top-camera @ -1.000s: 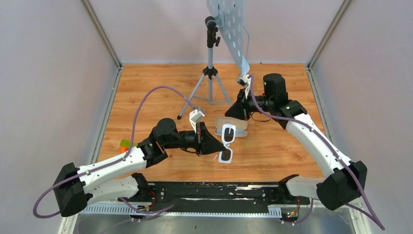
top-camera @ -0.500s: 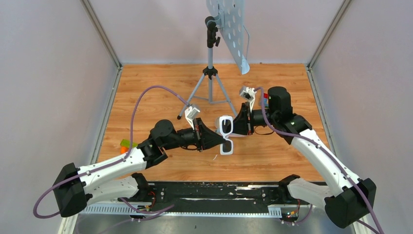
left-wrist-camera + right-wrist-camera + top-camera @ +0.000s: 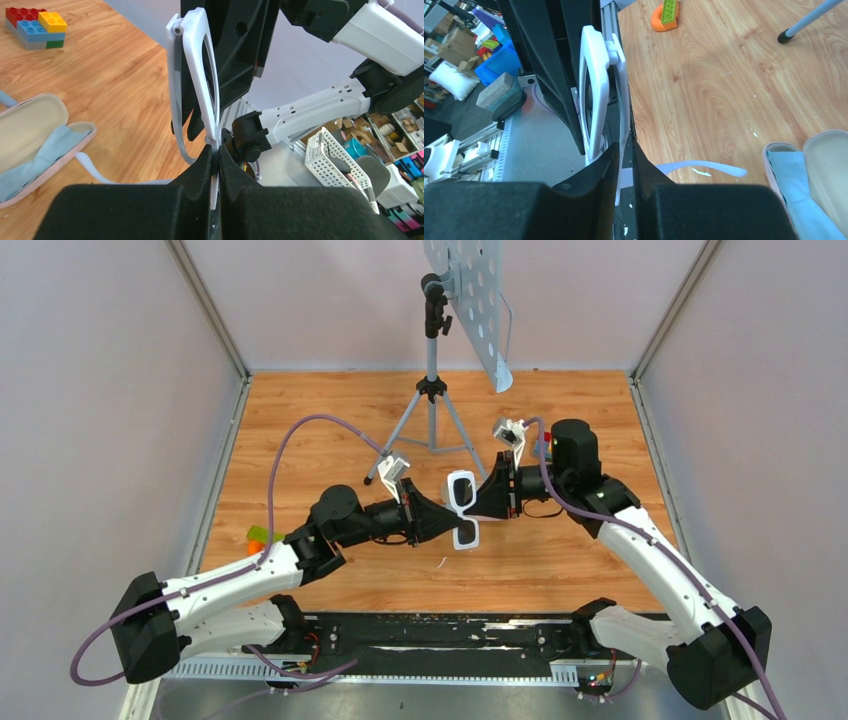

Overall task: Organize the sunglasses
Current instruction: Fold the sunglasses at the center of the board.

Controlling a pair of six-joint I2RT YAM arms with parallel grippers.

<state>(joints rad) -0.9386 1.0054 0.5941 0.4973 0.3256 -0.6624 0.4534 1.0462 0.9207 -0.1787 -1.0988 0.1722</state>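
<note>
Since 0.5 s ago, white plastic-framed dark-lensed sunglasses (image 3: 462, 510) shifted slightly, held off wood-grain surface (image 3: 330, 420). Left tool (image 3: 216, 156) clamped on frame rim. Right tool (image 3: 625, 149) nearly closed on frame. Open pale pink oval case (image 3: 35, 120) lies nearby.

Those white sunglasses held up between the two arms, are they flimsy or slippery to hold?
Probably light: the sunglasses hang in mid-air pinched only at thin frame edges. The frame looks stiff, but one thin temple sticks out unfolded and may swing at its hinge. Glossy plastic could slip in the jaws.
</note>
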